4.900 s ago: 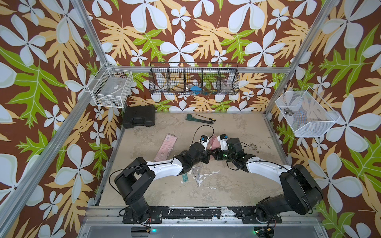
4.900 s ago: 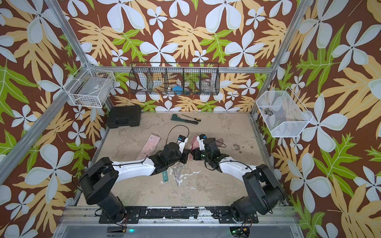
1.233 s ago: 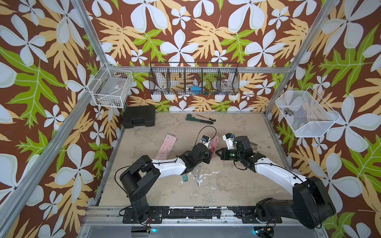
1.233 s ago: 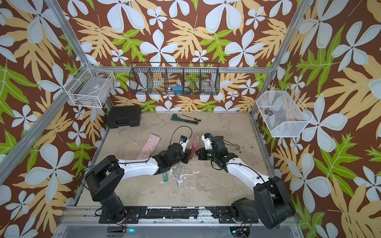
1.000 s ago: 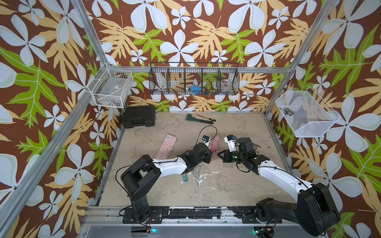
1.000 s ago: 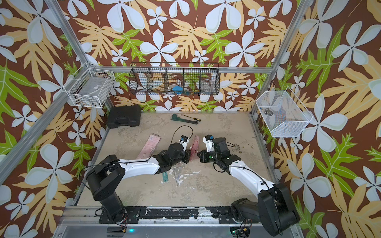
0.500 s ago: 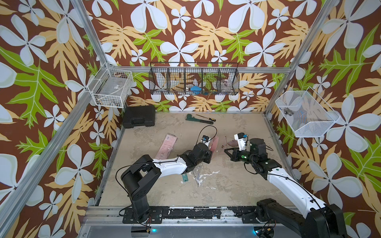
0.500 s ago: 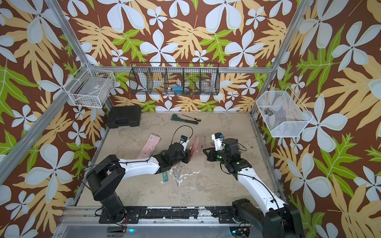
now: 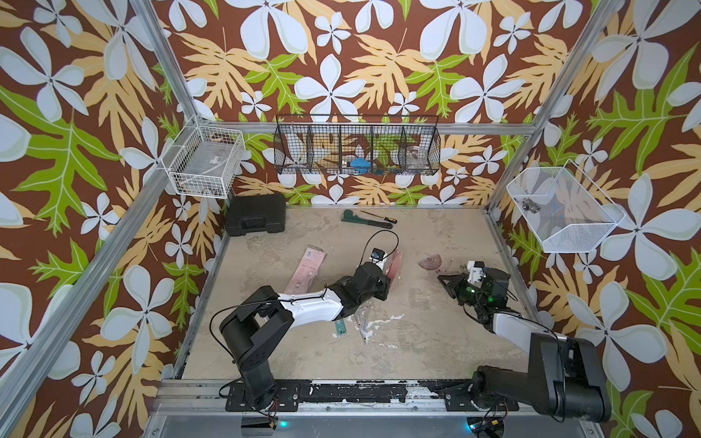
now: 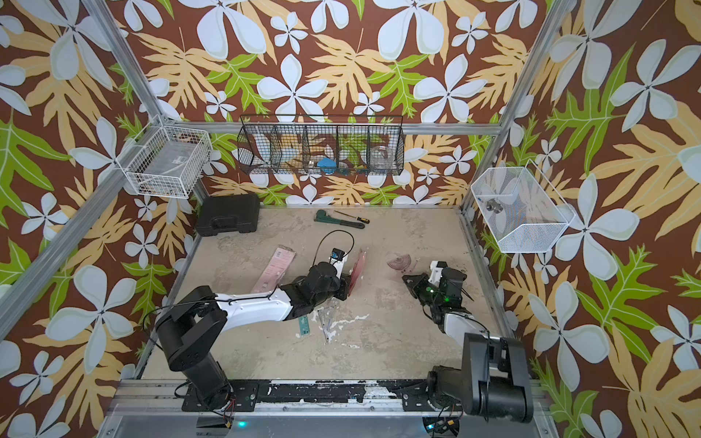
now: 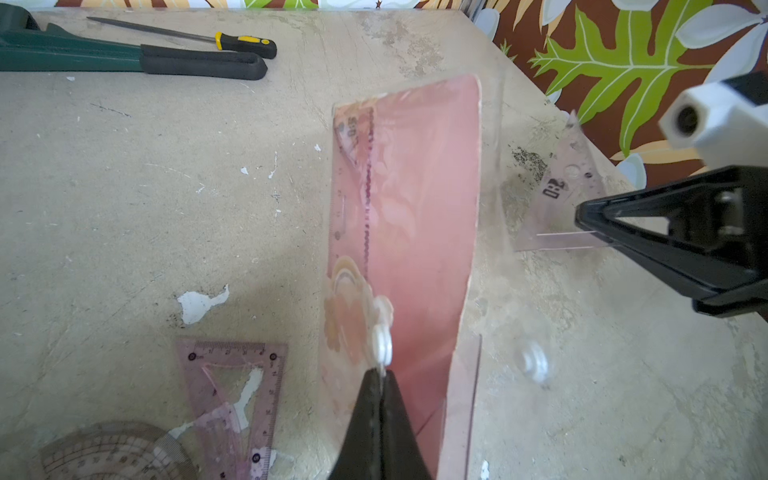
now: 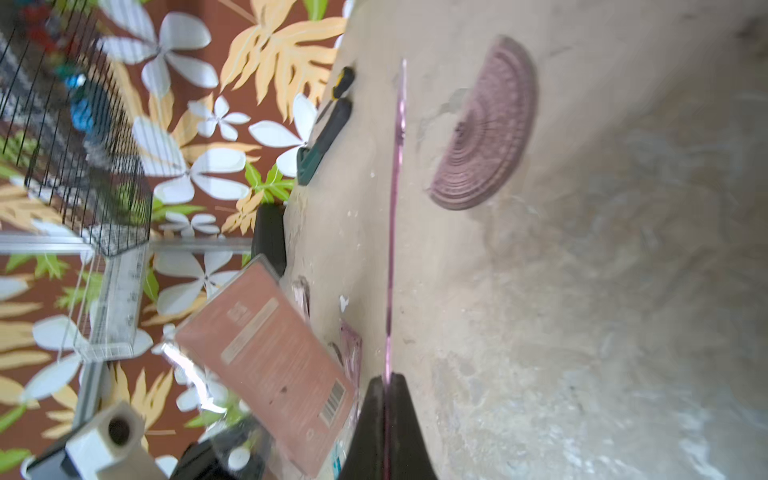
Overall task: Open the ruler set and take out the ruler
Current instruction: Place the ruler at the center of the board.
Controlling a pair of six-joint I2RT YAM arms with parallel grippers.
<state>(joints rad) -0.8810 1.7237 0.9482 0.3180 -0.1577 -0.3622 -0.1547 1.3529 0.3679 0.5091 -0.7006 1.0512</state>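
Walls (image 9: 341,76) – brown with white flowers, green and tan leaves. Counter (image 9: 417,341) is blotchy beige, pouch (image 11: 415,208) salmon pink, ruler (image 11: 557,199) see-through pink, wrench (image 11: 83,54) dark green – screwdriver handle (image 11: 245,43) yellow and black.

right wrist view was motion-blurred throughout. the set square (image 12: 394,216) clamped in the right gripper (image 12: 387,378) showed edge-on only, its markings unreadable. the ruler-set pouch (image 12: 266,357) beside that gripper was smeared, print illegible. left wrist view: a protractor (image 11: 108,453) beside the left gripper (image 11: 380,374) was cut off by the frame edge, as was the pouch's near end. in both top views the green ruler (image 9: 340,329) (image 10: 304,326) lay partly hidden under the left arm.
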